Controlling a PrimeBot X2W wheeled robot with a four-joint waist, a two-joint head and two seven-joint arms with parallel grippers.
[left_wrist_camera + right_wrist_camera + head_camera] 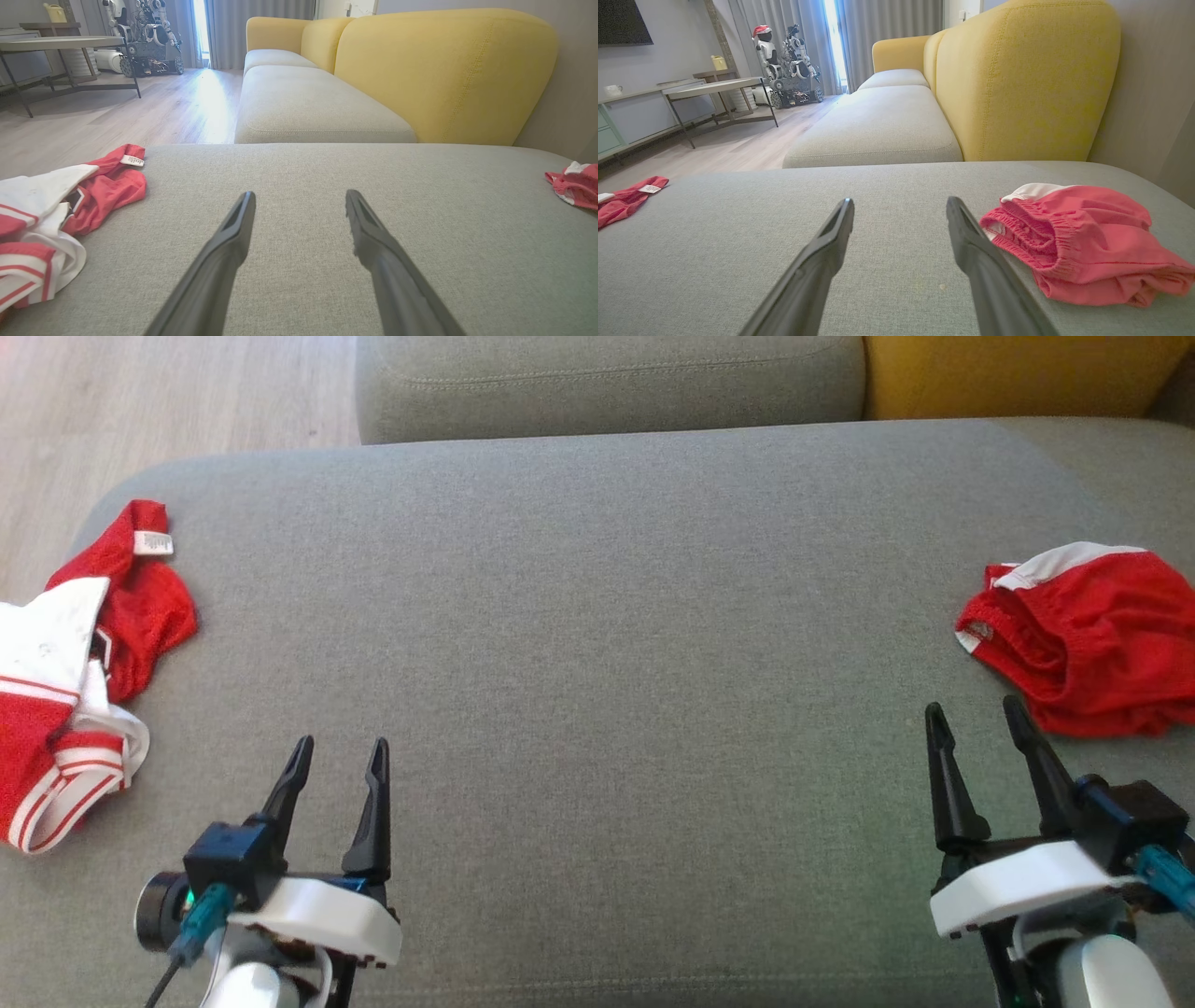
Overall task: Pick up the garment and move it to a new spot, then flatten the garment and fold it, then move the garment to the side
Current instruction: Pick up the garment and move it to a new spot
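left fingers (372, 812) and right fingers (945, 775) stand wide and empty above the grey sofa seat (597, 616) in the head view

left wrist view: the red and white garment (56, 205) lies crumpled well left of the fingers

right wrist view: the red shorts (1083, 233) lie bunched just beside the right-hand finger

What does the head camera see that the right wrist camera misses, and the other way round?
Head view's own: the left claw, open above the seat, and the white, red-striped part of the crumpled red-and-white garment.
Right wrist view's own: a white robot in a red hat by grey curtains, and a metal-legged table.
Shared: the grey fabric sofa seat, the yellow backrest, the crumpled red shorts with a white band and the open right claw.
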